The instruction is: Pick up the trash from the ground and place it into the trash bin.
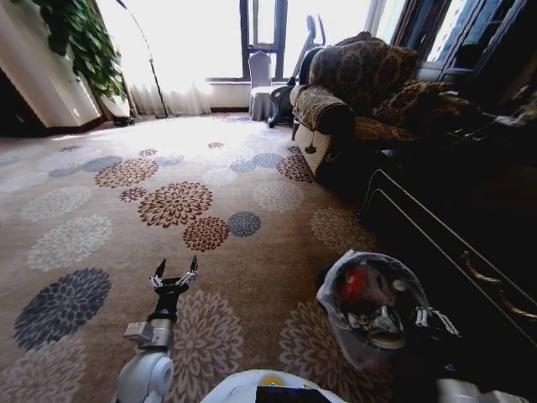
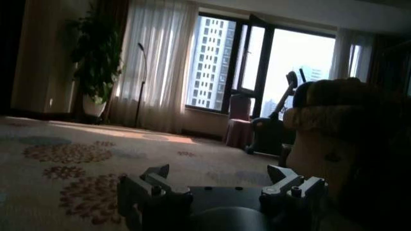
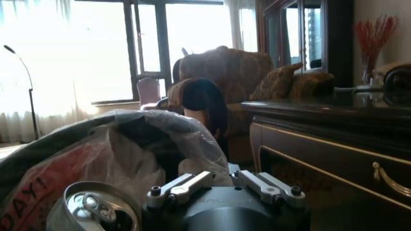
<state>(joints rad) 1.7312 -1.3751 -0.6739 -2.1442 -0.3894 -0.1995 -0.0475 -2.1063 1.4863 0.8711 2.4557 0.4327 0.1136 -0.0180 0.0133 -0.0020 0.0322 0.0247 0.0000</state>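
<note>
- The trash bin sits on the flower-patterned carpet at the robot's front right, right next to a dark wooden cabinet with gold trim.
- Its pale plastic liner is bunched up over the rim, and there's already trash inside: something red and a few light-coloured bits, too jumbled to name.
- The right wrist view shows a shiny drink can with its pull-tab top lying against the liner, just beside the right pincer.
- The right pincer is low down, right at the bin's side, with its fingers drawn in close together and the edge of the bin's liner pinched between them.
- The left pincer is held out over the carpet at the front left, well apart from the bin, fingers spread wide and empty.
- A brown patterned armchair stands further back by the bright window.
</note>
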